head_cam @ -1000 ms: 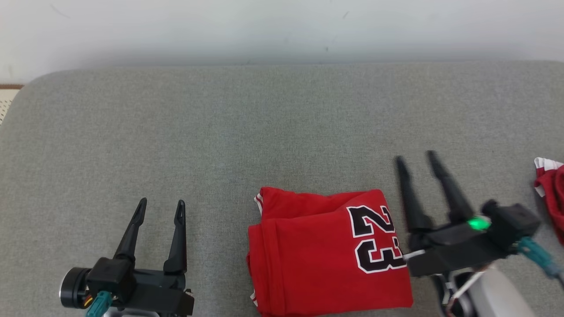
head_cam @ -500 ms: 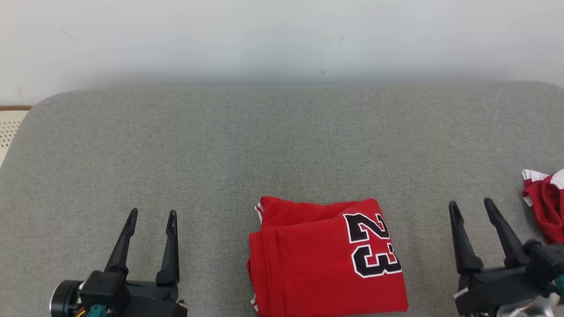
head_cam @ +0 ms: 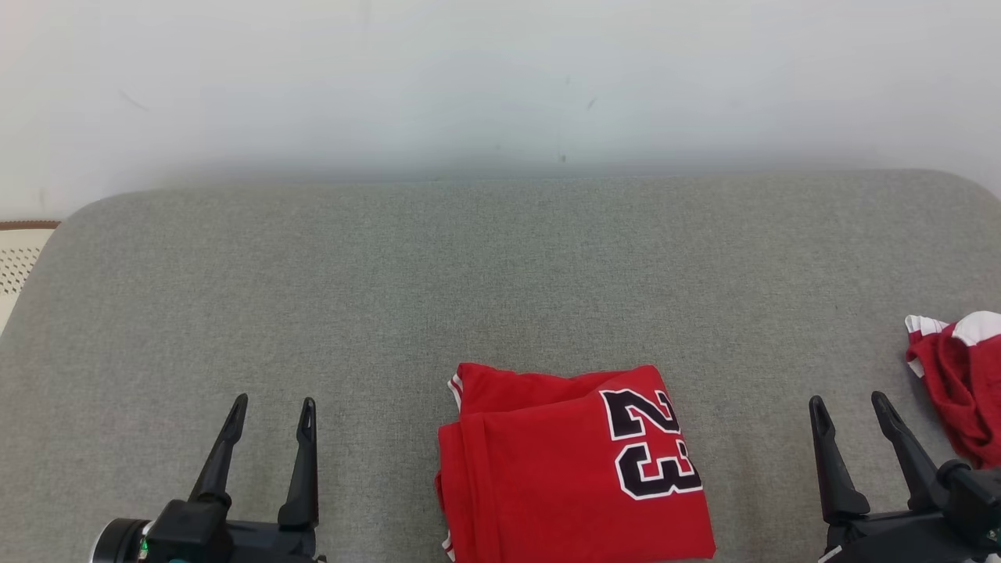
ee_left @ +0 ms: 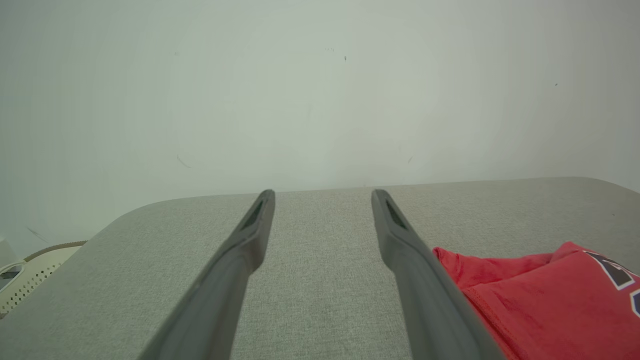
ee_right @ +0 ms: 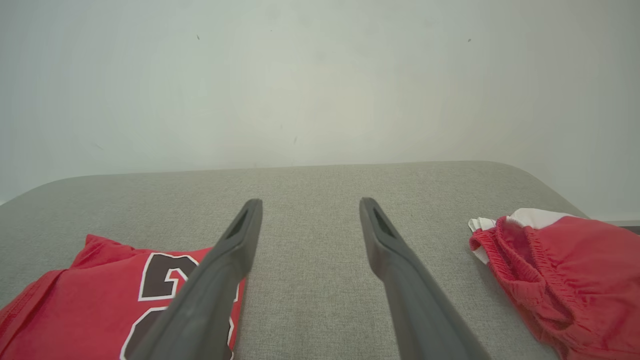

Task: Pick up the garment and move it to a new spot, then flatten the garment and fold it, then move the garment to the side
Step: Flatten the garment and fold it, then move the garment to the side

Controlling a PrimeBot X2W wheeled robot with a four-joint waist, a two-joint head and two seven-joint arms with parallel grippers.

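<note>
Nearest, the left tool (head_cam: 274, 401) and right tool (head_cam: 847, 398) sit low at either side, both spread wide and empty; the right has drawn back from the jersey's edge. Between them the folded red jersey (head_cam: 563, 469) lies flat on the grey worktop (head_cam: 469, 274), released, so folding looks done and moving it aside remains. Farther right lies another red garment (head_cam: 954, 383).

garment (head_cam: 547, 485): red, black "23" outlined in white
other cloth (head_cam: 958, 383): red, white edge
table (head_cam: 469, 274): grey, fine weave
wall (head_cam: 500, 78): whitish
left pincer (head_cam: 274, 403): black
right pincer (head_cam: 847, 399): black
</note>
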